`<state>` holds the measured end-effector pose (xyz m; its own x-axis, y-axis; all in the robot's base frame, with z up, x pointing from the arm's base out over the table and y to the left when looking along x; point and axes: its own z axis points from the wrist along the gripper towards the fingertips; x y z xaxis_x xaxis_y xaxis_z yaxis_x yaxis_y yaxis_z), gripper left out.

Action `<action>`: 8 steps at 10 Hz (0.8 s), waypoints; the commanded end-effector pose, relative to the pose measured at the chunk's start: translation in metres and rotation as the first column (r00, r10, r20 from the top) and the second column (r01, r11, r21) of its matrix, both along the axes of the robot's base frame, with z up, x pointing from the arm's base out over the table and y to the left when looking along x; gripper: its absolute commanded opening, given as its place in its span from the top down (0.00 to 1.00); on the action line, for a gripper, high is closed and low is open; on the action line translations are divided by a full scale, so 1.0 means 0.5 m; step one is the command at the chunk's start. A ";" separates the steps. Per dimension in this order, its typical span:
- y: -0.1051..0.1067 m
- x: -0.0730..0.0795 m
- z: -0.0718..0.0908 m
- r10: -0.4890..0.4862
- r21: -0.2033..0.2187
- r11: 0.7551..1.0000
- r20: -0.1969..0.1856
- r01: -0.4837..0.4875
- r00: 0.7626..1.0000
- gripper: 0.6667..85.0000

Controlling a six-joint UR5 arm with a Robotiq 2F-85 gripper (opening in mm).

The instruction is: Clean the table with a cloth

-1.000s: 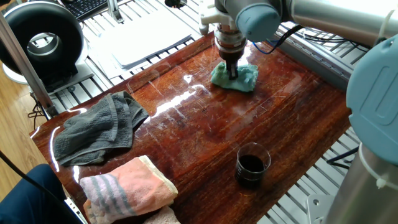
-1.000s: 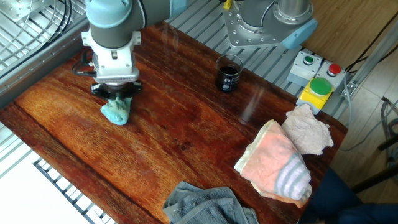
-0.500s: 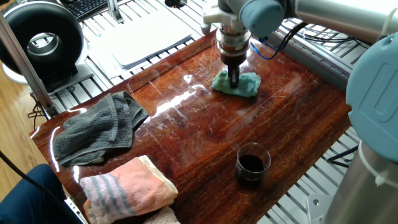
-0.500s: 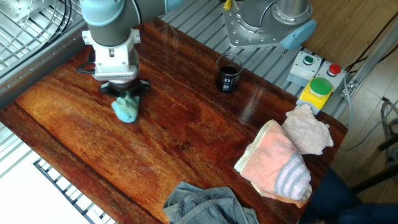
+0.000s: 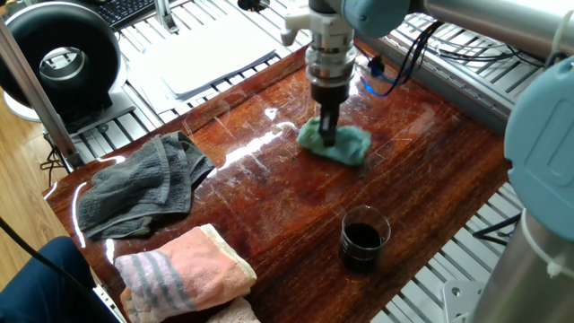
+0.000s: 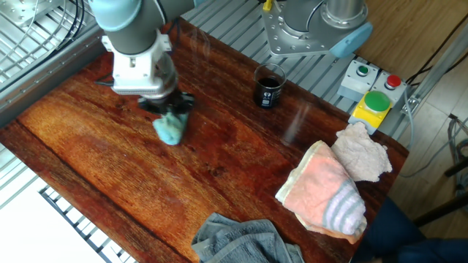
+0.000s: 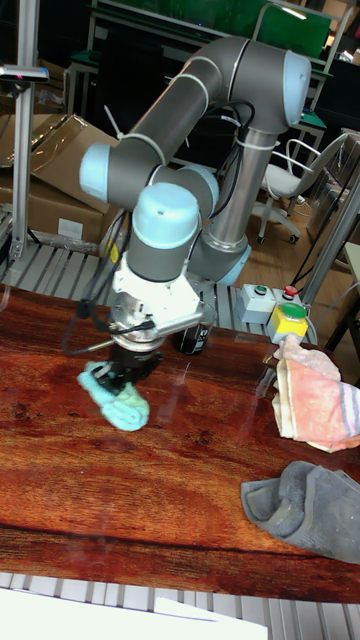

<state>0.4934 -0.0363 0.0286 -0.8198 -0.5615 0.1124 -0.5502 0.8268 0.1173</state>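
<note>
The small teal-green cloth (image 5: 334,144) (image 6: 171,129) (image 7: 116,402) lies bunched on the glossy reddish-brown table (image 5: 269,188) (image 6: 219,168) (image 7: 180,470). My gripper (image 5: 328,133) (image 6: 167,113) (image 7: 118,380) points straight down, its dark fingers shut on the cloth and pressing it onto the wood. The fingertips are buried in the fabric.
A glass of dark liquid (image 5: 363,239) (image 6: 268,86) stands on the table near the arm's base. A dark grey towel (image 5: 143,184) (image 7: 305,505) and a pink striped towel (image 5: 184,269) (image 6: 325,190) lie at the far end. A white board (image 5: 211,54) sits beside the table.
The gripper has dragged the cloth across the wood, away from the table's edge near the white board and toward the middle. The other items have not moved.
</note>
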 end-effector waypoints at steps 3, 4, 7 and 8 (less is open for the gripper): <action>0.193 -0.045 0.038 -0.268 0.130 0.949 -0.138 0.286 0.953 0.99; 0.233 -0.048 0.052 -0.323 0.147 0.925 -0.180 0.350 0.929 0.99; 0.345 -0.034 0.103 -0.466 0.163 0.839 -0.273 0.518 0.841 0.99; 0.345 -0.028 0.102 -0.466 0.153 0.845 -0.262 0.513 0.845 0.99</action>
<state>0.4748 0.0988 0.0622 -0.9562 -0.2185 0.1949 -0.1430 0.9293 0.3405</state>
